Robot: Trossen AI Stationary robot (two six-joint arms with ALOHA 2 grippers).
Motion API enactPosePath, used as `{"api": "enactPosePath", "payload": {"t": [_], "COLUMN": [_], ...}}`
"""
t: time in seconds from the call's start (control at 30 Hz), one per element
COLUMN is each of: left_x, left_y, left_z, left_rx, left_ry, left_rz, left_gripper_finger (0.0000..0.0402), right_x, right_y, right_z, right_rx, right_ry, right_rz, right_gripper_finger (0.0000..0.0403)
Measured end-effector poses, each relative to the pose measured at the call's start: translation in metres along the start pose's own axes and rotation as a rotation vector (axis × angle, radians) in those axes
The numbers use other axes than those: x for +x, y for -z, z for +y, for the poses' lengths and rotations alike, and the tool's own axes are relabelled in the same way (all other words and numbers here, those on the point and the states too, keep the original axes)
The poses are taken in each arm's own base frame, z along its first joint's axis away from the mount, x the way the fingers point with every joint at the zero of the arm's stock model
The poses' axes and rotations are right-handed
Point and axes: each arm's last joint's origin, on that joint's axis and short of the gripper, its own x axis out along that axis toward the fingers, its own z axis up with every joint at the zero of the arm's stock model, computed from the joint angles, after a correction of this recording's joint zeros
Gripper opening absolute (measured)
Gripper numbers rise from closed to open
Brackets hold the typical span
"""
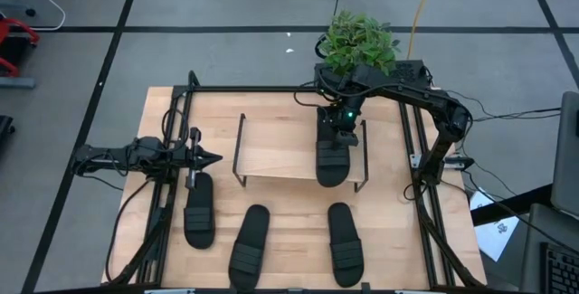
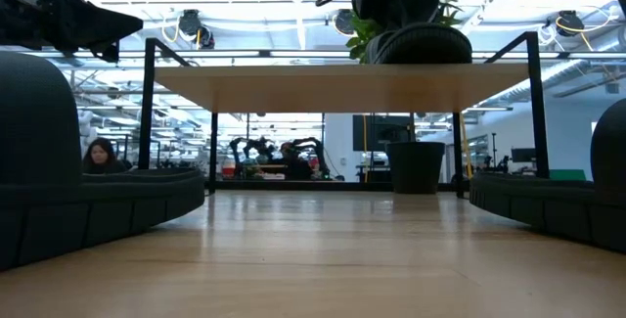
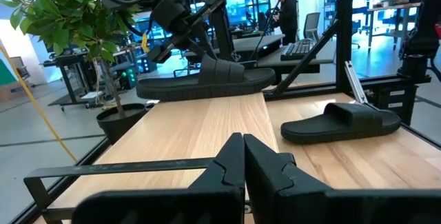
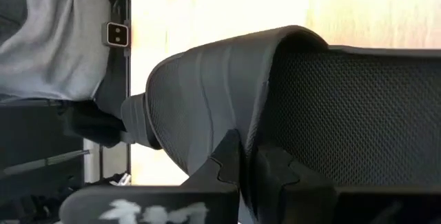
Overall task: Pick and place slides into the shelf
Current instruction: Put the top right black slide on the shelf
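Note:
The shelf (image 1: 280, 154), a light board on a black wire frame, stands mid-table. One black slide (image 1: 332, 160) is on its right half, lengthwise, with my right gripper (image 1: 337, 136) shut on its strap from the far side. Three more slides lie sole-down on the table nearer the front: one at the left (image 1: 199, 211), one in the middle (image 1: 250, 247), one at the right (image 1: 346, 244). My left gripper (image 1: 213, 158) waits shut and level at the table's left, left of the shelf, touching nothing. My right gripper (image 4: 249, 156) pinches the edge of the slide's ribbed strap (image 4: 256, 124) between its two fingers, one on the strap's outside and one under it, over the footbed (image 4: 344, 107). It slants down from the far side. The slide (image 3: 207, 83) sits level, sole on or just above the board.
A potted plant (image 1: 360, 42) stands at the table's far edge, just behind the right arm. Black frame rails (image 1: 416, 163) run along the table's sides. The shelf's left half (image 1: 271, 145) is bare board. A man stands by desks in the room beyond.

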Motion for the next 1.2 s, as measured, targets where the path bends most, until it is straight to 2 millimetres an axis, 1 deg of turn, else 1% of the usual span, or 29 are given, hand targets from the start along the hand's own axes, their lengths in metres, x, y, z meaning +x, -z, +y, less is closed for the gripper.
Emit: {"api": "enactPosePath", "payload": {"t": [0.4, 0.5, 0.63, 0.73, 0.83, 1.03, 1.2], "left_x": [0.0, 0.0, 0.0, 0.0, 0.0, 0.0, 0.0], "left_y": [0.0, 0.0, 0.0, 0.0, 0.0, 0.0, 0.0], "left_z": [0.0, 0.0, 0.0, 0.0, 0.0, 0.0, 0.0], "left_rx": [-0.004, -0.004, -0.004, -0.004, -0.009, -0.016, -0.017], "left_ry": [0.0, 0.0, 0.0, 0.001, 0.001, 0.001, 0.001], "left_rz": [0.0, 0.0, 0.0, 0.001, 0.001, 0.001, 0.0], "left_gripper_finger": [0.0001, 0.0001, 0.0001, 0.0001, 0.0001, 0.0001, 0.0001], "right_x": [-0.001, -0.002, -0.007, -0.012, -0.015, -0.015, -0.014], "right_y": [0.001, 0.001, -0.001, -0.001, 0.001, 0.002, 0.004], "right_z": [0.001, 0.002, 0.005, 0.008, 0.011, 0.011, 0.011], "right_rx": [0.179, 0.201, 0.23, 0.224, 0.219, 0.188, 0.117], "right_ry": [0.003, 0.005, 0.027, 0.045, 0.048, 0.046, 0.055], "right_rz": [-0.003, -0.005, -0.059, -0.097, -0.099, -0.091, -0.075], "right_gripper_finger": [0.0004, 0.0004, 0.0004, 0.0004, 0.0004, 0.0004, 0.0004]}}
